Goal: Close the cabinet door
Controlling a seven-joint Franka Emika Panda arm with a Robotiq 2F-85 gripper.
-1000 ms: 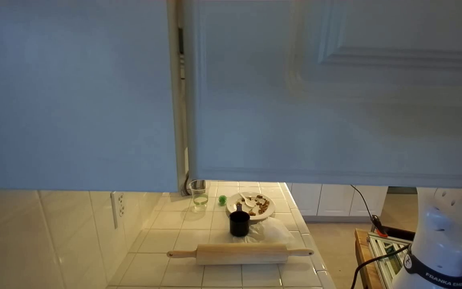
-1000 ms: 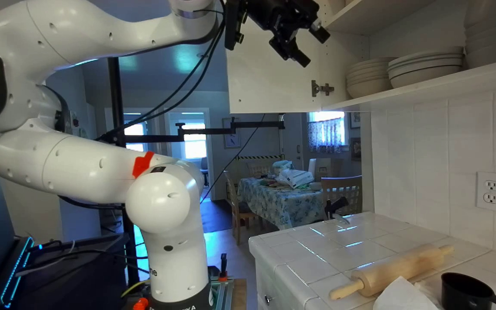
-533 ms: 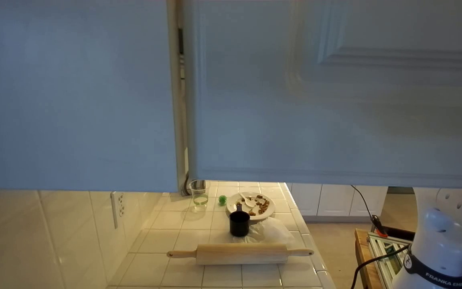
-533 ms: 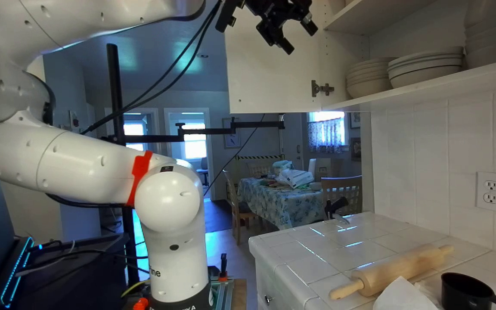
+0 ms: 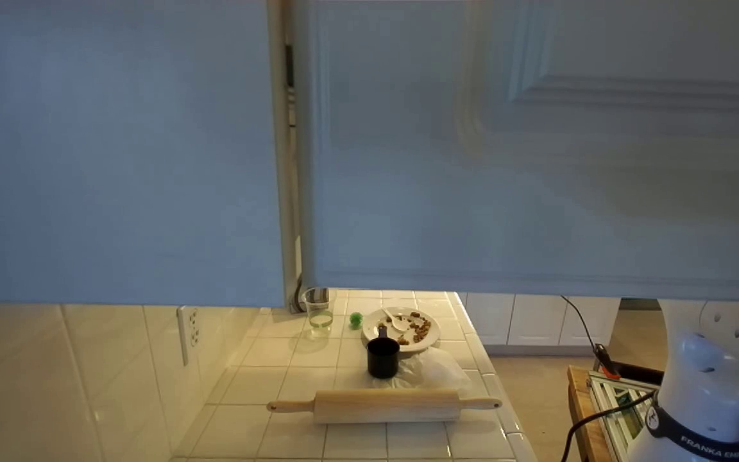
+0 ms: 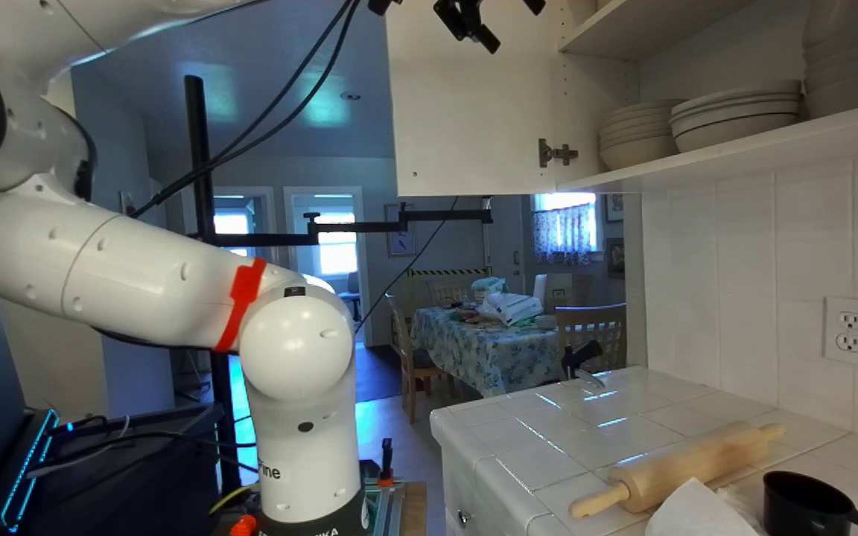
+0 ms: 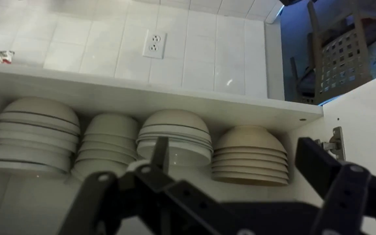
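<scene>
The large cabinet door (image 5: 395,212) stands open. Its moulded outer face fills the upper right of an exterior view. Its plain inner face (image 6: 474,112) shows in an exterior view, with a metal hinge (image 6: 557,153) near the cabinet side. The door also shows at the right of the wrist view (image 7: 370,130). My black gripper (image 6: 509,21) is at the top edge of an exterior view, in front of the door's inner face, partly out of frame. In the wrist view my gripper (image 7: 235,145) has its fingers wide apart, with nothing between them. I cannot tell whether it touches the door.
Stacked bowls (image 7: 250,156) stand on the cabinet shelf (image 6: 734,145). A flat bluish panel (image 5: 119,154) is beside the door. Below, the tiled counter (image 6: 548,417) holds a rolling pin (image 5: 385,407), a black cup (image 5: 383,358) and a plate (image 5: 433,337) of food.
My gripper and arm have moved up and leftward in an exterior view, so the gripper is now partly beyond the top edge. The cabinet door has not visibly moved.
</scene>
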